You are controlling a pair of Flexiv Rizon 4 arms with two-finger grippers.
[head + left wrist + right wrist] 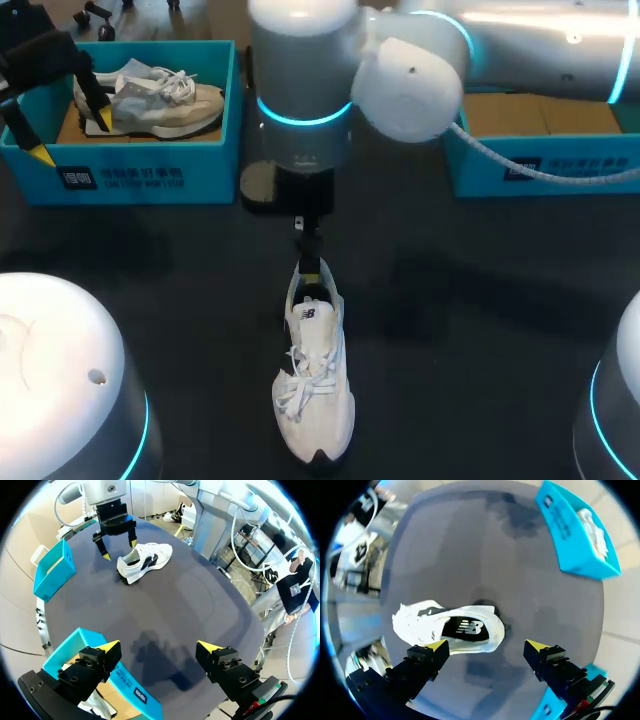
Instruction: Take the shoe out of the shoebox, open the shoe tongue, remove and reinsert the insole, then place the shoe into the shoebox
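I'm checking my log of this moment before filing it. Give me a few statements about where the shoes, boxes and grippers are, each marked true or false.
1. The white shoe lies on the table, not in a shoebox. True.
2. The right gripper is shut on the white shoe. False: its fingers stand open above the heel end.
3. The left shoebox holds a second shoe. True.
4. The left gripper hangs over the white shoe. False: it is open at the left shoebox.

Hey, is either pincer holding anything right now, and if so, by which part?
Nothing is held. The left pincer is open above the shoebox. The right pincer is open over the heel of the white shoe, not gripping it.
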